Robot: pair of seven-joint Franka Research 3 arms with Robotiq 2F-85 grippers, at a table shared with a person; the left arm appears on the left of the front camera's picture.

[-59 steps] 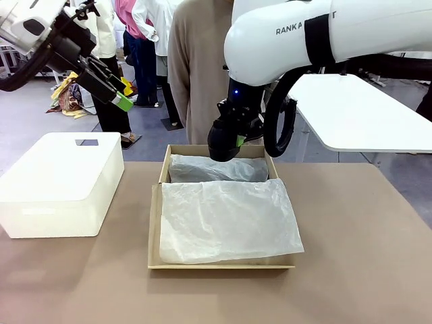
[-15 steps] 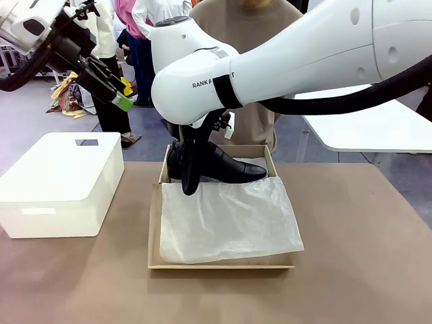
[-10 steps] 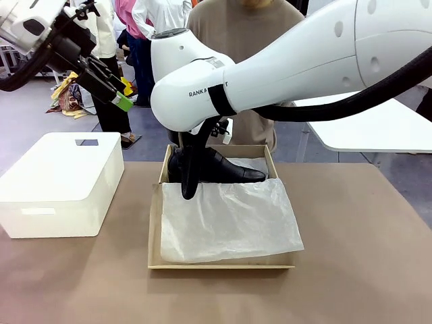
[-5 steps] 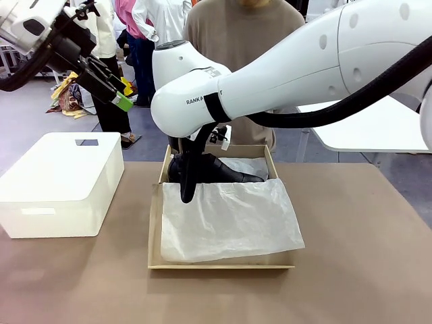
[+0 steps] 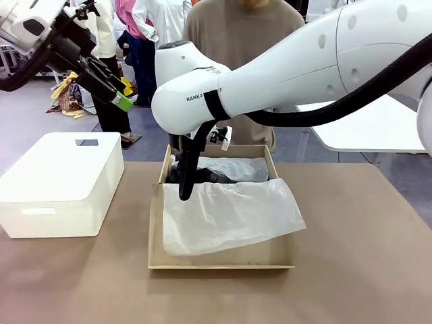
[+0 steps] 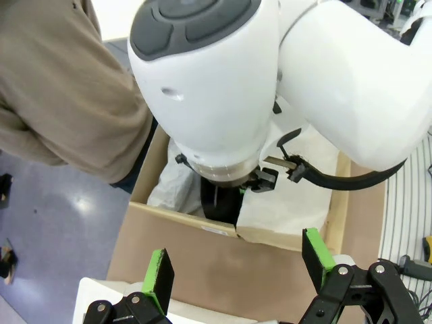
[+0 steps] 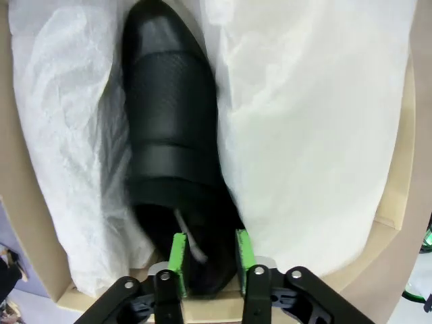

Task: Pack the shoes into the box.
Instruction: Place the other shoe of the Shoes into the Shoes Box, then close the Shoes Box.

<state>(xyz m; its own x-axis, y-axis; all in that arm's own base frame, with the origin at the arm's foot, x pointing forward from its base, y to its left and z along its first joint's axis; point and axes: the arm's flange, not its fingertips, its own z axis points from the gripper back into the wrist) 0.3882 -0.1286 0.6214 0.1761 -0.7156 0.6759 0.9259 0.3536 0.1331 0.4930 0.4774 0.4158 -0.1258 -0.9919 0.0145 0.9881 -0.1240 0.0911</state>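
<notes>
Matte brown table (image 5: 351, 270): at centre, a tan cardboard box (image 5: 154, 229) lined with crinkly white tissue paper (image 5: 229, 212). One glossy, pointed black shoe (image 7: 172, 135) lies in its upper end. The right gripper (image 7: 210, 260) sets its pads (image 7: 177, 253) either side of the heel; whether they pinch it is unclear. Upper left, the left gripper (image 5: 124, 93) gapes wide.

A white bin (image 5: 61, 182) sits on the brown table (image 5: 364, 256).
</notes>
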